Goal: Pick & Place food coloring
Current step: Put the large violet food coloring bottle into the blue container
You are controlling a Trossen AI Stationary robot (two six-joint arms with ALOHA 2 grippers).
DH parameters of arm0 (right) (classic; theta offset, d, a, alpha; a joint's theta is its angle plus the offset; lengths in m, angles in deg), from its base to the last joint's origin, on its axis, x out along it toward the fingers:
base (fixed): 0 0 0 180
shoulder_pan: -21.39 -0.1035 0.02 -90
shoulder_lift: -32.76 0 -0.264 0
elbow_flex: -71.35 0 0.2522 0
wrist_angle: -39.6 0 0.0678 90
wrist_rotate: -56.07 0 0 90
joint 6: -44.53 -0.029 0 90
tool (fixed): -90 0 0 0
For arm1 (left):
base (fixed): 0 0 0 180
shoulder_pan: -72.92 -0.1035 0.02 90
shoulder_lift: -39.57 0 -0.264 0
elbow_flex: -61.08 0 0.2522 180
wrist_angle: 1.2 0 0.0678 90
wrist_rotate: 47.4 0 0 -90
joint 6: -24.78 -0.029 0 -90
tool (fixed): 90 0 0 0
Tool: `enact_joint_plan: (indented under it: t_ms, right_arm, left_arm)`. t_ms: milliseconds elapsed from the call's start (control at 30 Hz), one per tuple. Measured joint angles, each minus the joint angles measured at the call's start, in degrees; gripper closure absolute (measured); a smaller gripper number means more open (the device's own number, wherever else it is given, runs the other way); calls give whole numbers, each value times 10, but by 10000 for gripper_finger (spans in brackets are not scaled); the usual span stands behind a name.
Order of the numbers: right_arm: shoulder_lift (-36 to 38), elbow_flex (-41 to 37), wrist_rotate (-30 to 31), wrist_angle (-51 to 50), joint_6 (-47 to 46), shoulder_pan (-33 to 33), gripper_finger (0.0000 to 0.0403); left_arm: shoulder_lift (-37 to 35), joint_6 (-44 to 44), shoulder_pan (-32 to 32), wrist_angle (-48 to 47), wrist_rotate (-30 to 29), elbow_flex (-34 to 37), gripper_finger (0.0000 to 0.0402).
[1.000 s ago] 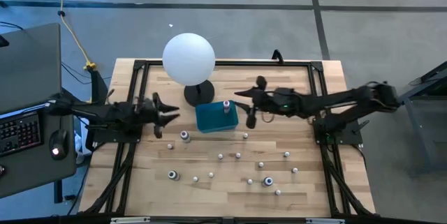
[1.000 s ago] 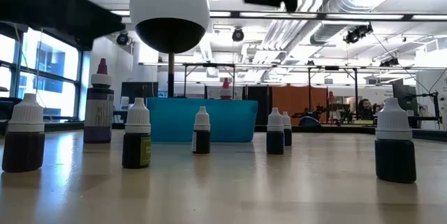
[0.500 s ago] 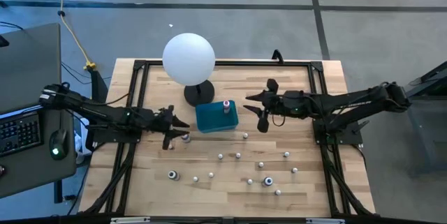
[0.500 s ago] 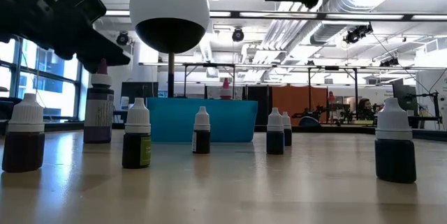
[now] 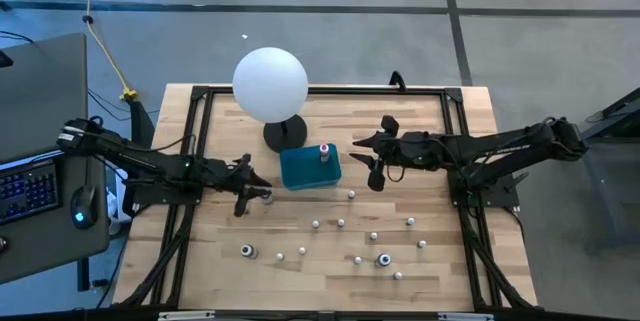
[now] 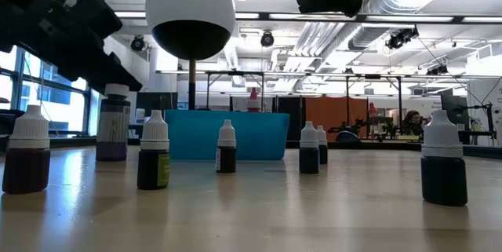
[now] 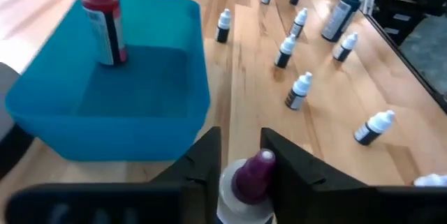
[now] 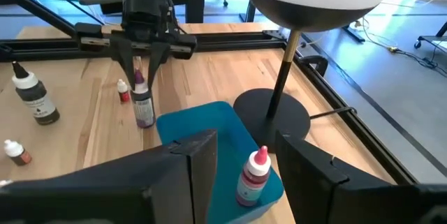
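Note:
Several small food coloring bottles (image 5: 340, 223) stand scattered on the wooden table. A taller purple-capped bottle (image 8: 143, 105) stands on its base just left of the teal box (image 5: 310, 168). My left gripper (image 5: 258, 193) is shut on that bottle; in the low view the gripper (image 6: 94, 40) hides the cap. A red-capped bottle (image 5: 324, 151) stands upright inside the box. My right gripper (image 5: 368, 151) hovers open in the air at the box's right side, holding nothing. My left gripper pinches the purple cap (image 7: 255, 174) at the bottle's top between its two fingers (image 7: 283, 158). The fingers come from the table's left, slanting slightly down. The bottle stands upright with its base on the table (image 6: 112, 156).
A large white ball lamp (image 5: 270, 83) on a black foot (image 5: 285, 133) stands behind the box. A black frame (image 5: 200, 96) runs around the tabletop. Beside the table's left edge are a keyboard and a mouse (image 5: 82, 204).
My left gripper has moved toward the table's right edge and down onto the purple-capped bottle, tipping forward, and has shut its fingers on the cap. My right gripper has drawn back a little toward the table's right edge.

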Motion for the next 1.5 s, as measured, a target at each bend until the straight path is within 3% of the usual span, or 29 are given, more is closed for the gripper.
enact_joint_plan:
  t_ms: [100,200,300,433,500,633,733,1067,1333,1500]
  right_arm:
    - [0,0,0,0,0,0,265]
    - [0,0,0,-2,-5,0,265]
    - [0,0,0,-5,-13,0,265]
    - [0,0,0,-7,-13,0,265]
    - [0,0,0,-8,-13,0,265]
    - [0,0,0,-9,-13,0,265]
    - [0,-1,0,-9,-13,0,265]
    - [0,-1,0,-26,-14,0,265]
    - [0,-1,0,-56,-14,0,265]
    - [0,-1,1,-55,-14,0,265]
  left_arm:
    - [-1,3,0,9,-13,0,361]
    - [1,-2,0,51,-24,-1,372]
    - [0,-13,0,46,-38,-45,372]
    - [3,-43,0,-40,-68,-141,365]
    - [26,-57,0,-82,-102,-196,362]
    - [94,-44,0,-109,-233,-270,360]
    - [155,-45,-10,-101,-262,-304,359]
    - [373,82,-93,3,-277,-313,357]
    - [442,88,-127,79,-228,-314,356]
    - [445,59,-145,79,-200,-315,347]
